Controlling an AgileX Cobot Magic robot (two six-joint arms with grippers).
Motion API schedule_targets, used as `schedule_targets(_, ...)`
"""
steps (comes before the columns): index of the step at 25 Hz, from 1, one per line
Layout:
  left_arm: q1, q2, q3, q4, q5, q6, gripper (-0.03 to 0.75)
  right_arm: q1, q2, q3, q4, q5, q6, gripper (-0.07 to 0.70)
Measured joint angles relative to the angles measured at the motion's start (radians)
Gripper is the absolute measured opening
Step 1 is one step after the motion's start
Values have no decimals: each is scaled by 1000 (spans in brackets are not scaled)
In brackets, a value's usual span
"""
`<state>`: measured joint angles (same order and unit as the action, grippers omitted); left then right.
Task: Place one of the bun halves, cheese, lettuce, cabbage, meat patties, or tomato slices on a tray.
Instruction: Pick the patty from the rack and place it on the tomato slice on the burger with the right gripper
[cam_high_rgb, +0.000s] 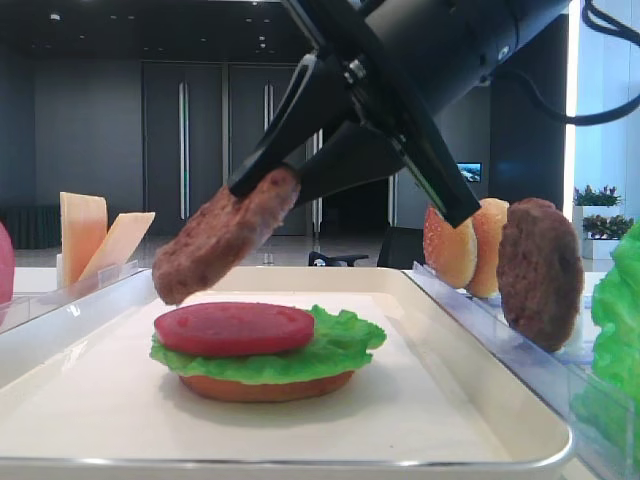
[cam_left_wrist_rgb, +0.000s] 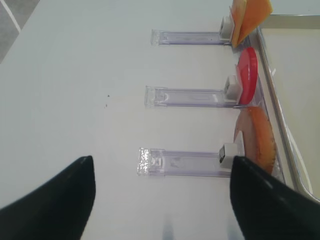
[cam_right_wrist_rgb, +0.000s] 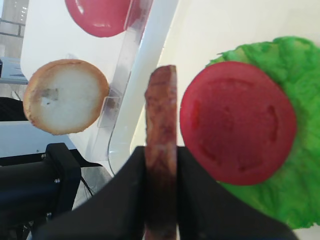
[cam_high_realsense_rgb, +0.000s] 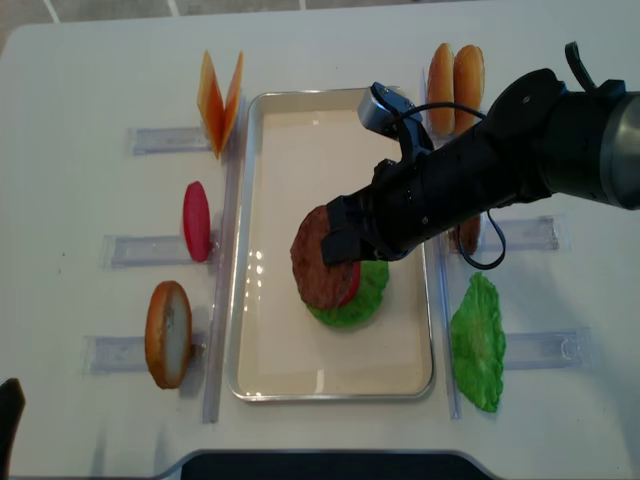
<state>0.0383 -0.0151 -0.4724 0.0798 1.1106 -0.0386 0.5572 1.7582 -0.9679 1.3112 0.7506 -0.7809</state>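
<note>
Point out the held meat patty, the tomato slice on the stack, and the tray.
meat patty (cam_high_rgb: 222, 236), low exterior view, its broad face.
tomato slice (cam_high_rgb: 235, 328), same view, its top.
tray (cam_high_realsense_rgb: 240, 220), overhead exterior view, left rim.

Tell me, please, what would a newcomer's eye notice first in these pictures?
First, the right gripper holding a meat patty tilted above the tray. Below it lies a stack: tomato slice on lettuce on a bun base.

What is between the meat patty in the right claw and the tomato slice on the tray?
Nothing: in the low exterior view only air separates the held meat patty from the tomato slice stacked on the tray.
</note>
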Motion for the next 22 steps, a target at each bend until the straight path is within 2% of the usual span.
schedule_targets(5, 0, 0, 0, 0, 0, 0, 643, -28, 20, 0, 8, 1, -7, 138)
schedule_targets(22, 0, 0, 0, 0, 0, 0, 643, -40, 47, 0, 20, 32, -31, 138)
